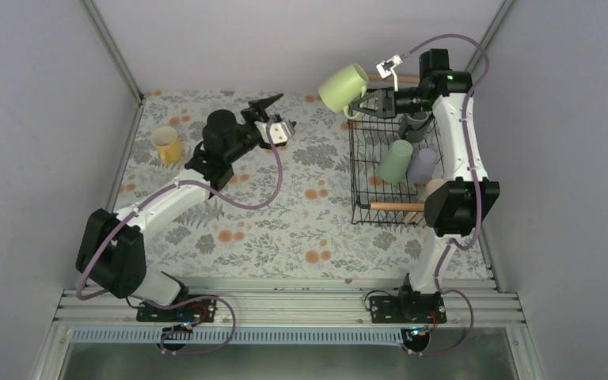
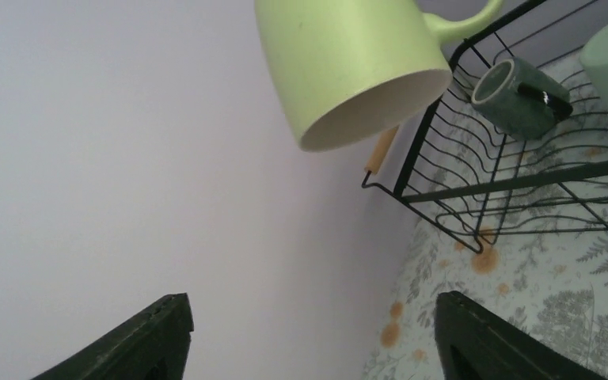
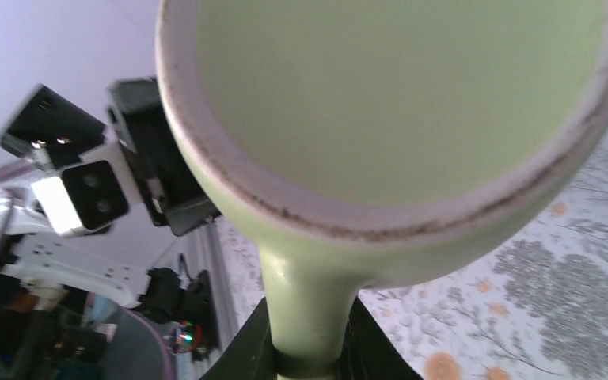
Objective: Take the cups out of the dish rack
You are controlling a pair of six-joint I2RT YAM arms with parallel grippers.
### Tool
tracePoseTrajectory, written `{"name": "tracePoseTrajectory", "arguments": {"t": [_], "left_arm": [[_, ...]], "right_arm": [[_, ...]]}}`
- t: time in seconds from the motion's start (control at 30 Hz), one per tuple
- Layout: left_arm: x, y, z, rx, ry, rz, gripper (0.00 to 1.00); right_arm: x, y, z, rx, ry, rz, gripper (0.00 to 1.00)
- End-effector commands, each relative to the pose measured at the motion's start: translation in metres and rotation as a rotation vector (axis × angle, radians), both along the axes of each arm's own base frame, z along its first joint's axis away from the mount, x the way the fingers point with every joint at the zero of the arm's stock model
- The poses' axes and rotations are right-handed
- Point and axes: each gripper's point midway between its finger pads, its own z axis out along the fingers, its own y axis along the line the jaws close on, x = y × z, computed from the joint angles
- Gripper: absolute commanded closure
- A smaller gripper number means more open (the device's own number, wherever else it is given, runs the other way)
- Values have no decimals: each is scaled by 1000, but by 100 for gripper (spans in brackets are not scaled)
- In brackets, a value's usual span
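One pale green mug (image 1: 343, 88), handle pinched between the right jaws.

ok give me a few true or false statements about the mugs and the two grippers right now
1. The right gripper holds the light green mug by its handle. True.
2. The yellow mug is inside the rack. False: it stands upright on the table, far to the left of the rack.
3. The left gripper is shut on a mug. False: it is open and holds nothing.
4. A dark green mug is in the rack. True.
5. The light green mug rests on the table. False: it is held in the air near the rack's far left corner.
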Motion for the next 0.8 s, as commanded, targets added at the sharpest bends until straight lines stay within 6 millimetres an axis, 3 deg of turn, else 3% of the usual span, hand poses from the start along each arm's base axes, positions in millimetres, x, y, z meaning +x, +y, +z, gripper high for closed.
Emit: {"name": "tracePoseTrajectory", "arguments": {"t": [0.0,0.07,0.33,0.47,0.63,0.7,0.77], "left_arm": [[-3,-6,19,-110,-132,-13,40],[0,-6,16,-130,-161,4,47],[6,-25,11,-176,-220,8,47],[2,-34,9,-189,-274,11,37],[2,-42,11,-209,-299,27,36],[0,-43,13,-216,-309,26,41],[-1,-43,16,-228,-312,33,58]], "right_arm": [[-13,15,35,225,14,119,98],[-13,17,30,236,38,126,97],[-28,40,19,221,73,178,97],[-38,58,3,183,105,210,98],[-48,70,-4,153,116,234,97],[-51,72,-5,152,122,238,98],[-53,71,-4,152,121,239,97]]}}
